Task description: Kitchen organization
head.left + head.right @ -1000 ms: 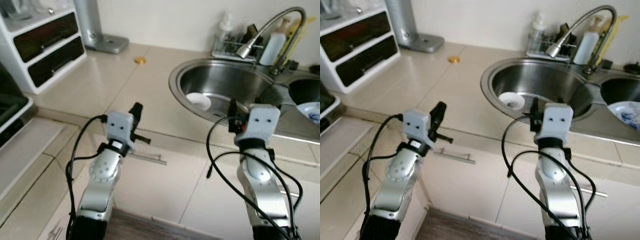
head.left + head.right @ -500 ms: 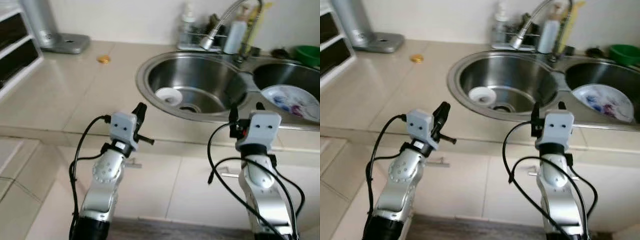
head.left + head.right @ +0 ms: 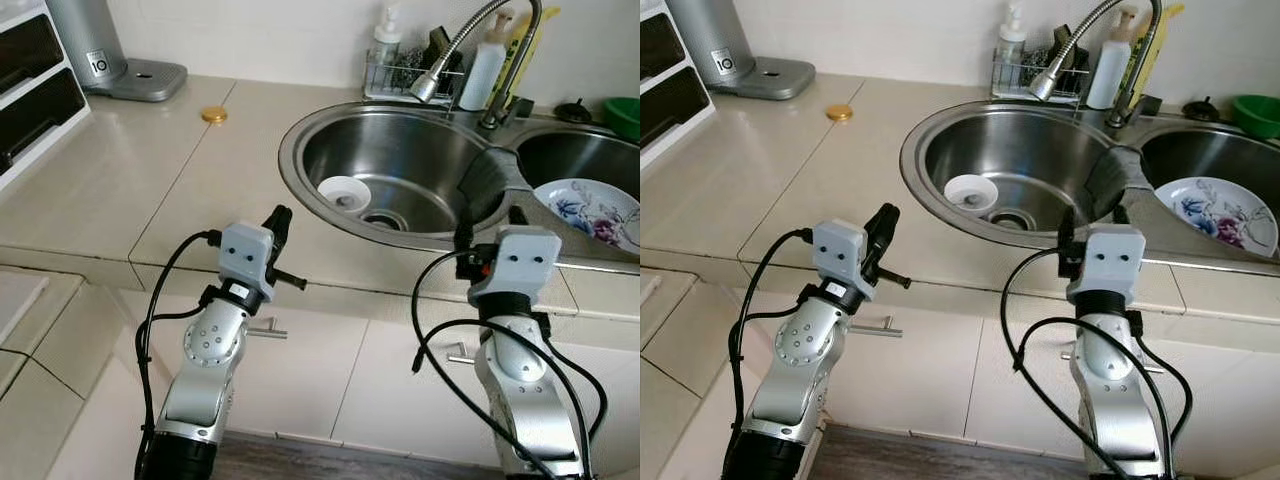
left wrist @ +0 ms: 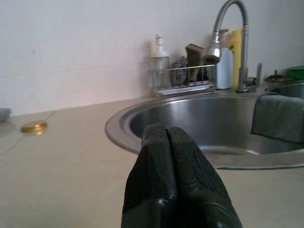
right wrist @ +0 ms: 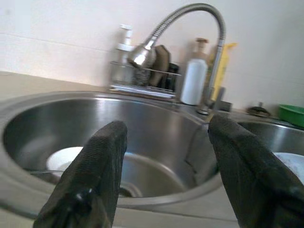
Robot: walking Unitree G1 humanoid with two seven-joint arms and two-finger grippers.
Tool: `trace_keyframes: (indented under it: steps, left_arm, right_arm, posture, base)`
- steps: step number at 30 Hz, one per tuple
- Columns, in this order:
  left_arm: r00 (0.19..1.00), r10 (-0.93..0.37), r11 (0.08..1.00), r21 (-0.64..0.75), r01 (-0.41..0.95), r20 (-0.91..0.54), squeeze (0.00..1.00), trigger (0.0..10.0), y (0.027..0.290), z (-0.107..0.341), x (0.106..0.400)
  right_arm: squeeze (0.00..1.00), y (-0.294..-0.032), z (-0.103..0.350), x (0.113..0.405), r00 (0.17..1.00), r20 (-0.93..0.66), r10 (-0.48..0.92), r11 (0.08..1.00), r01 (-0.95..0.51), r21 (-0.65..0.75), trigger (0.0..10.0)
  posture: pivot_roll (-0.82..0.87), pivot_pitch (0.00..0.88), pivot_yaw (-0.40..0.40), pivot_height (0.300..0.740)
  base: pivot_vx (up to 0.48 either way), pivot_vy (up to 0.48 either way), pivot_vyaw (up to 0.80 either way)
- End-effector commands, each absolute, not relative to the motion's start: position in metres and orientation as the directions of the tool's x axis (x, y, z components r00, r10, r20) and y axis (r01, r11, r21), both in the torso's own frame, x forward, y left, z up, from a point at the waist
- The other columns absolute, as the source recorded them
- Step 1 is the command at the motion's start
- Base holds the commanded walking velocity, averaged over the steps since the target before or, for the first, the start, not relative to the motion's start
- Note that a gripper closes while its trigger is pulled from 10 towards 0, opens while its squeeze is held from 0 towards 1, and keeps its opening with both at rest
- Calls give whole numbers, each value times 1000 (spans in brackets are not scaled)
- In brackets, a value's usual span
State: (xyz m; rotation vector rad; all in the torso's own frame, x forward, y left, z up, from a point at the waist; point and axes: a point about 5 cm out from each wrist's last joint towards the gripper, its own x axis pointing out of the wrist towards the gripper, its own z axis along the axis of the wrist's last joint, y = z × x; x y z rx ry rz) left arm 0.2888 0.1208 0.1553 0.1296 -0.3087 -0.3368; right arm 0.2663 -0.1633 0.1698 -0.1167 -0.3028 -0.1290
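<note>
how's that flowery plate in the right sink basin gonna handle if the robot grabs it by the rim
The white floral-patterned plate looks like glazed ceramic, so probably rigid, fairly heavy for its size and breakable if dropped. Its glossy surface may be slippery, more so if wet. It lies tilted against the steel right sink basin, so it could slide when nudged.

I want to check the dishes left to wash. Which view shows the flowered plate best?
The right eye view: the flowered plate lies whole in the right basin. The left eye view crops its edge; the right wrist view catches a pale sliver past the right gripper.
</note>
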Motion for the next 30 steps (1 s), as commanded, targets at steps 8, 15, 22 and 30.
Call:
trace_keyframes:
  steps: [8,15,22,30]
  left_arm:
    - [893,-350,933,190,305,284,0,10000,119,158,288]
    - [892,-347,934,193,300,290,0,10000,119,159,288]
    - [890,-349,934,190,303,294,0,10000,119,160,288]
    - [889,-349,933,198,301,295,0,10000,119,160,289]
  right_arm:
    - [0,-166,165,263,959,262,-110,981,147,-124,10000]
    - [0,-170,164,263,958,256,-125,982,157,-109,10000]
    - [0,-169,163,265,959,252,-128,981,159,-108,10000]
    - [0,-169,161,264,963,244,-118,976,158,-150,10000]
  posture:
    - [130,0,-50,740]
    - [130,0,-50,740]
    - [132,0,-49,740]
    - [132,0,-51,740]
  base:
    - [0,0,-100]
    - [0,0,-800]
    - [0,0,-800]
    - [0,0,-300]
